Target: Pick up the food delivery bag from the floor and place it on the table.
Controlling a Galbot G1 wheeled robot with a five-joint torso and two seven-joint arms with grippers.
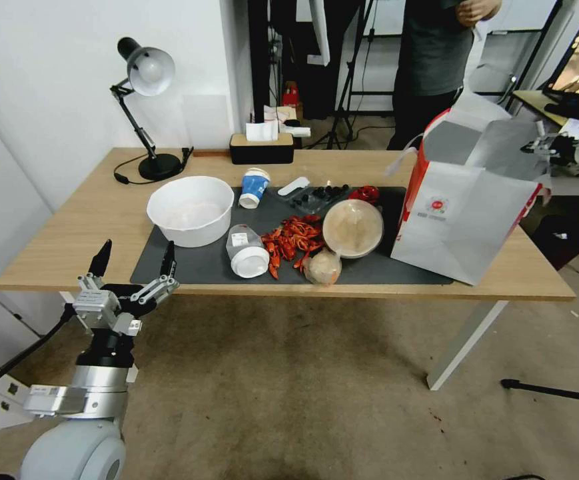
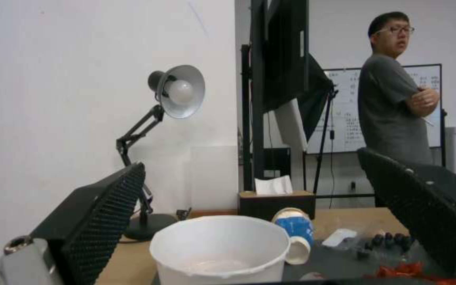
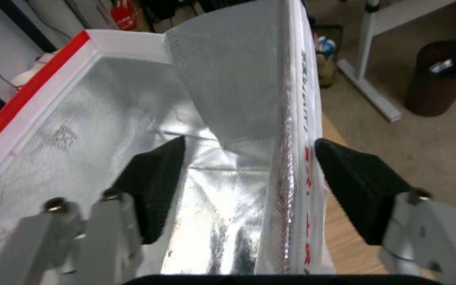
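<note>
Two tools are at work: the right tool [image 3: 249,186] sits at the far right of the bench, its pads spread to either side of the food delivery bag's [image 1: 466,213] upper wall, apart from it. The left tool [image 1: 134,263], also spread, hangs by the bench's near left edge. The one bag stands upright on the right end of the bench [image 1: 62,240], partly on the dark mat [image 1: 196,267]. Thin paper with foil lining, it looks light and easily crumpled, so the stiffer folded rim or a handle seems the best hold. Also there: one white bowl [image 1: 190,210], one desk lamp [image 1: 144,110], one tissue box [image 1: 261,148].
</note>
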